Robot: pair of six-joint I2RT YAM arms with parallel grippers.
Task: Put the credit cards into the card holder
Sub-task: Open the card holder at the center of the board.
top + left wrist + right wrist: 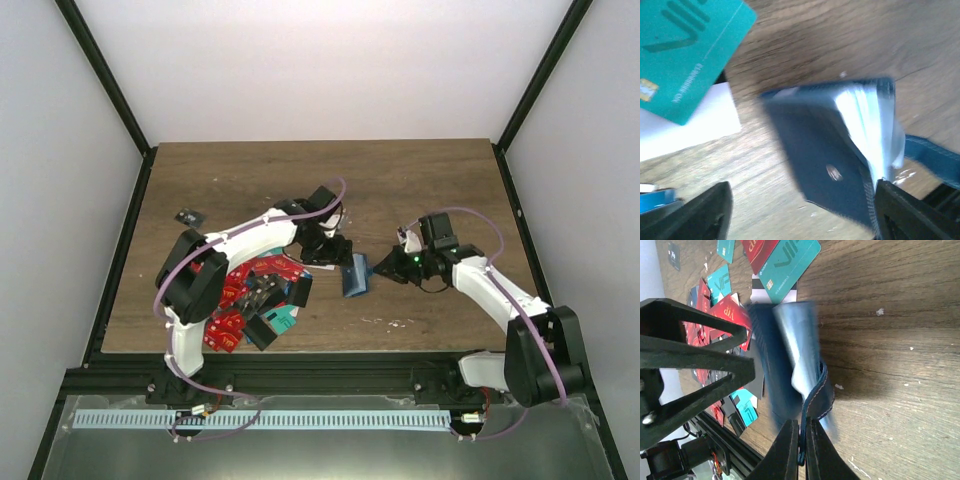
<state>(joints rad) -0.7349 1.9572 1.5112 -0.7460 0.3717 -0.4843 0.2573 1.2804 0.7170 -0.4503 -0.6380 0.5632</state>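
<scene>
Right gripper (801,440) is pinching the dark blue wallet-like card holder (767,365) by its strap (813,390) while the wide-open left gripper (802,217) is hovering just left, nearer the red and teal plastic credit cards (238,300).

The dark blue rectangular card holder (355,275) shows pale silvery sleeves inside. The thin plastic credit cards (228,325) are mostly red, some teal and black. One teal rectangular card (685,55) bears darker lettering and a gold chip. The wooden table (420,190) is brown, dark-grained.
</scene>
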